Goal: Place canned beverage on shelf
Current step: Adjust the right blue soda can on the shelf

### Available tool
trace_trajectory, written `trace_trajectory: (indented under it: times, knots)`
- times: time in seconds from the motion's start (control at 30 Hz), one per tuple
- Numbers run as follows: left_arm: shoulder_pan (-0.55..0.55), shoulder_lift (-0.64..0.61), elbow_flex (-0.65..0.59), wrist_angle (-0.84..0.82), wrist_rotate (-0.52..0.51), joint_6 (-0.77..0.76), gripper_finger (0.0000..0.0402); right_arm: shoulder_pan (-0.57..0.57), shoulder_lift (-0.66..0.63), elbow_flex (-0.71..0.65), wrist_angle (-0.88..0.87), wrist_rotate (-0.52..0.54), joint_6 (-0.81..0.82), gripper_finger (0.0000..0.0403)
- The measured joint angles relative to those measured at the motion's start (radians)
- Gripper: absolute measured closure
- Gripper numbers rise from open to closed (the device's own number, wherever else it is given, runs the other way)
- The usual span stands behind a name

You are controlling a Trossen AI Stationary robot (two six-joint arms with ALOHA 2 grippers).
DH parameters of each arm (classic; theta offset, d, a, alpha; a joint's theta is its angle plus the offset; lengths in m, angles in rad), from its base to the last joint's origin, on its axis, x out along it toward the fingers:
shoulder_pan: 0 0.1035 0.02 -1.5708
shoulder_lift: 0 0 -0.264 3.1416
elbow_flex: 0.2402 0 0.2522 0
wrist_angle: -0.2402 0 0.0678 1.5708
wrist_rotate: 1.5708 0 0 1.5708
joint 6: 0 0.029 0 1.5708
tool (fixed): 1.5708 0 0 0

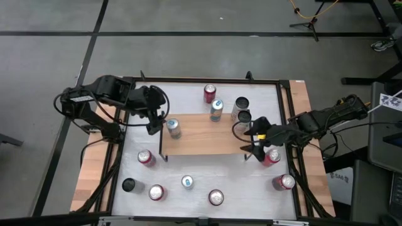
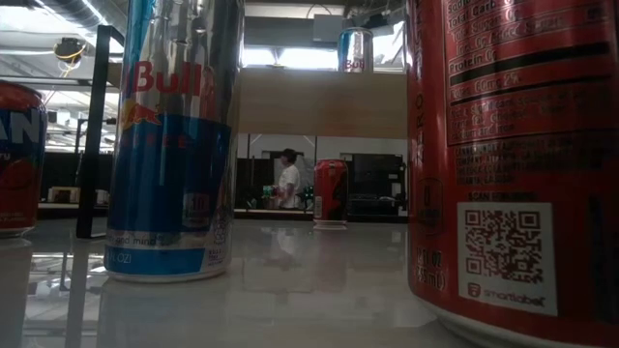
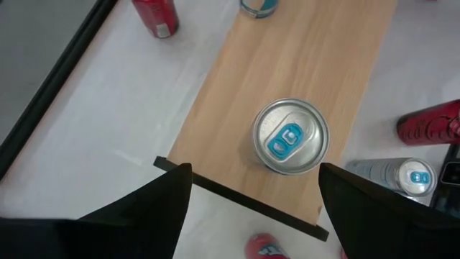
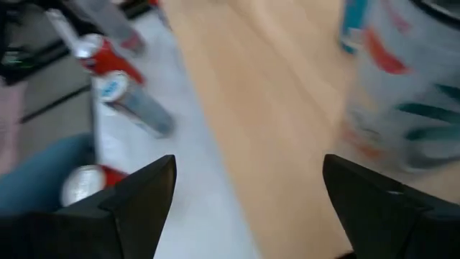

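High view: wooden shelf [image 1: 201, 135] on white tabletop [image 1: 207, 182], grey floor [image 1: 188, 37] around.

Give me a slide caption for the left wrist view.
Open left claw above silver can standing on the wooden shelf.

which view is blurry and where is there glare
Right wrist view: motion-blurred throughout, cans and shelf smeared. Low view: bright backlight from the room, reflections on the tabletop. High and left wrist views: sharp.
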Motion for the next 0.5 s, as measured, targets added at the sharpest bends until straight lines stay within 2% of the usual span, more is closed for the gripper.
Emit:
trace_trajectory:
  times: [0.1, 0.33, 0.5]
  knots:
    - [0.000, 0.001, 0.000, 0.000, 0.001, 0.000, 0.0106, 0.001, -0.002, 0.043, 0.014, -0.031, -0.018, 0.0061]
    - [0.000, 0.001, 0.000, 0.000, 0.000, 0.002, 0.0106, 0.001, 0.000, 0.192, 0.016, -0.021, -0.085, 0.0061]
    - [0.000, 0.001, 0.000, 0.000, 0.000, 0.034, 0.0106, 0.000, 0.034, 0.331, 0.052, 0.052, -0.202, 0.0061]
